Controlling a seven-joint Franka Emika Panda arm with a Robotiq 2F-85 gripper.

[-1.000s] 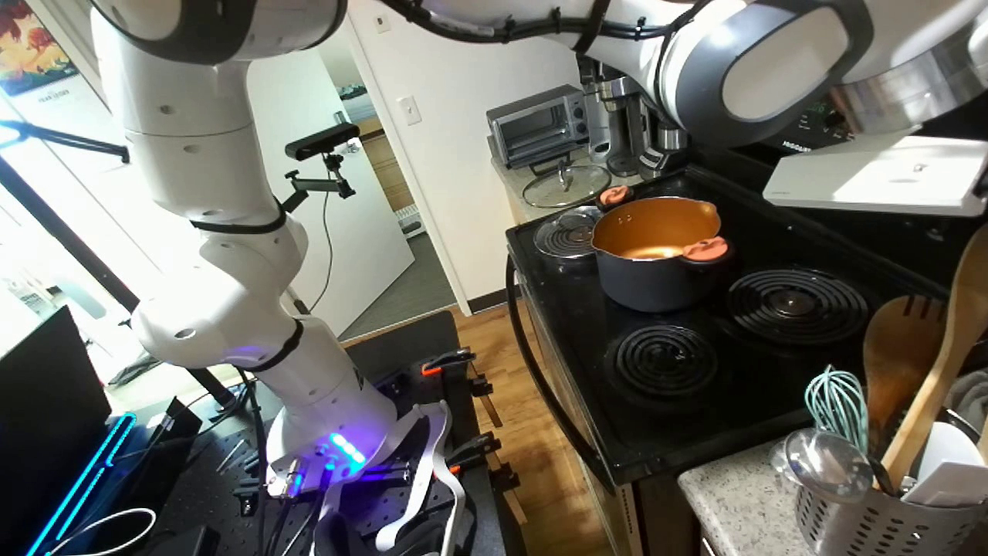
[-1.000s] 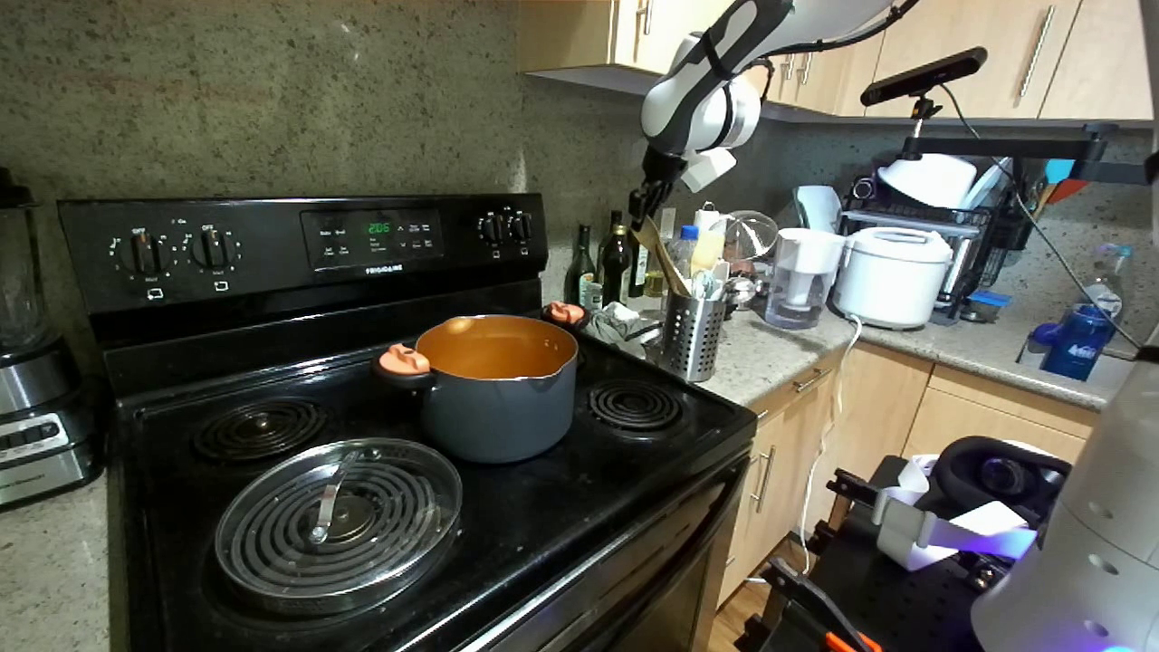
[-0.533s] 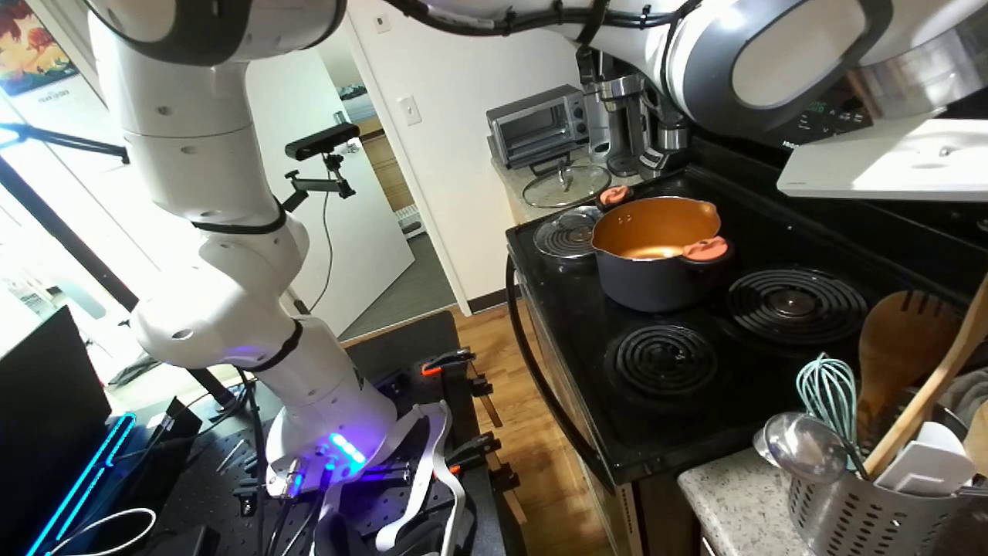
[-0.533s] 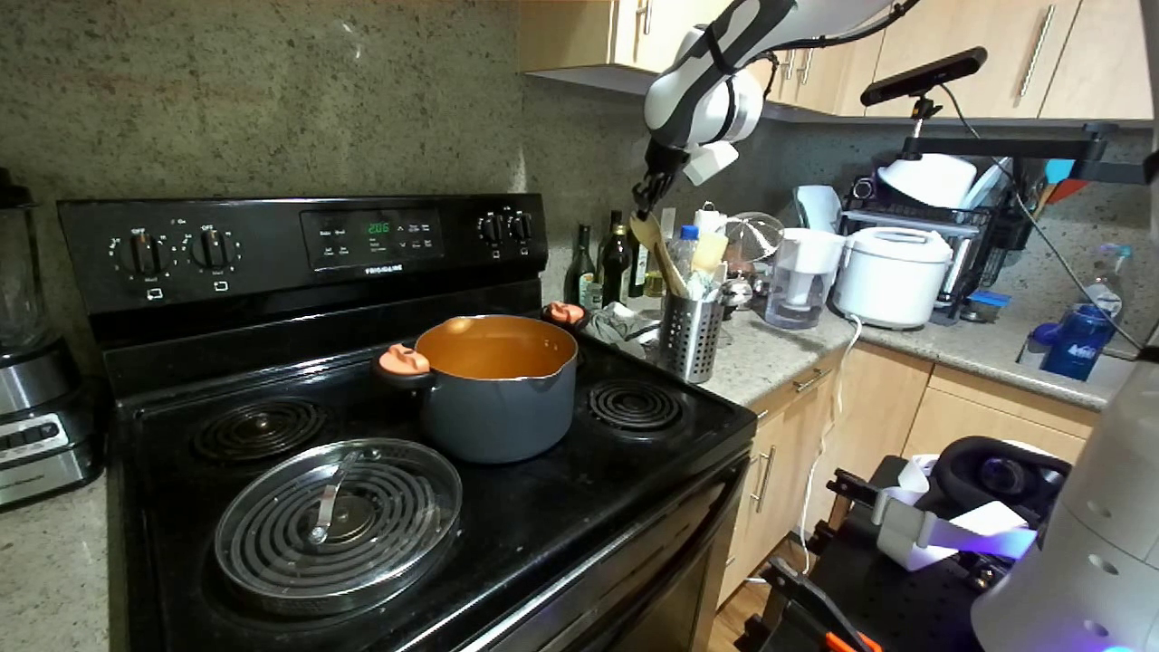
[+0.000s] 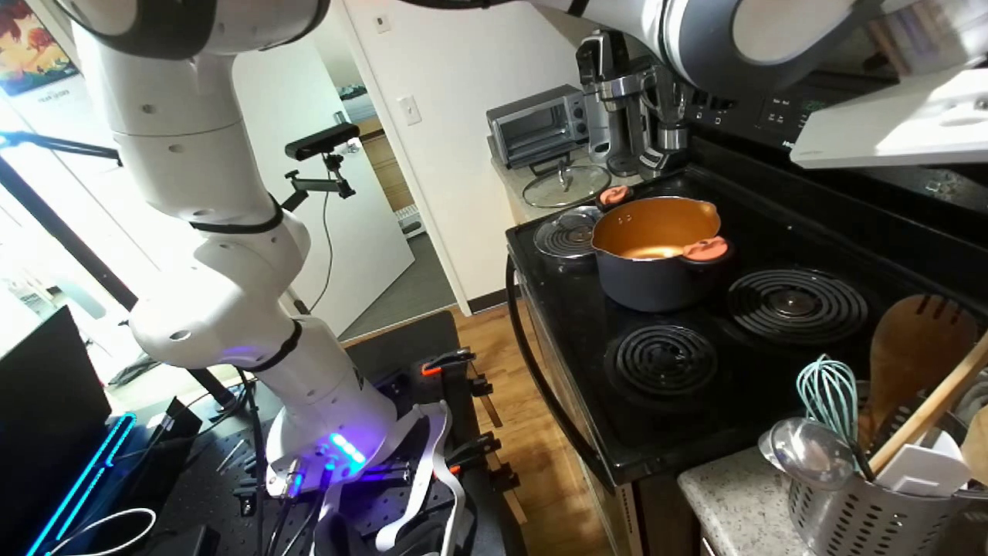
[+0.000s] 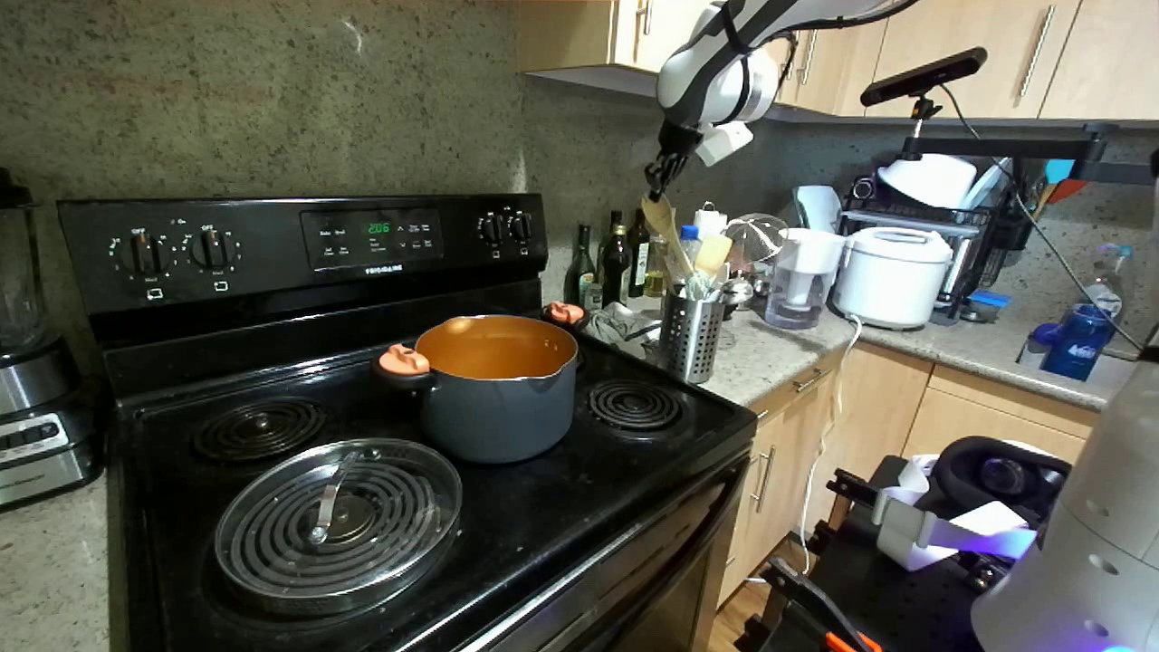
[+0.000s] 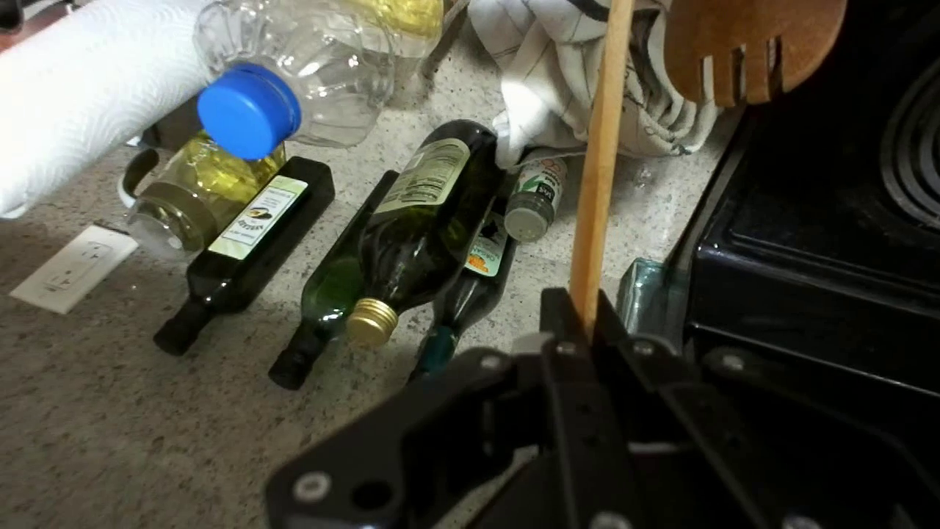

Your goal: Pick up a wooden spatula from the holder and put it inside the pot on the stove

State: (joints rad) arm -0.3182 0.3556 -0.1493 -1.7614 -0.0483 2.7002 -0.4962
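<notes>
1. Pot [image 6: 498,417]: one, with 2 handles [image 6: 405,360].
2. Burners [image 6: 634,405]: four, between both exterior views.
3. Lids [image 5: 567,188]: two, 1 and 2 o'clock in an exterior view.
4. Holder [image 5: 849,513]: one, 4 o'clock there, plus one whisk [image 5: 827,390].
5. Dark bottles [image 7: 422,220]: four, 9 o'clock-ish, wrist view.

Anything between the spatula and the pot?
Yes: the spatula, gripped at its top, stands in the holder, whose wall it must clear. In the wrist view, the slotted spoon stands toward the stove and might catch. No lid covers the pot.
</notes>
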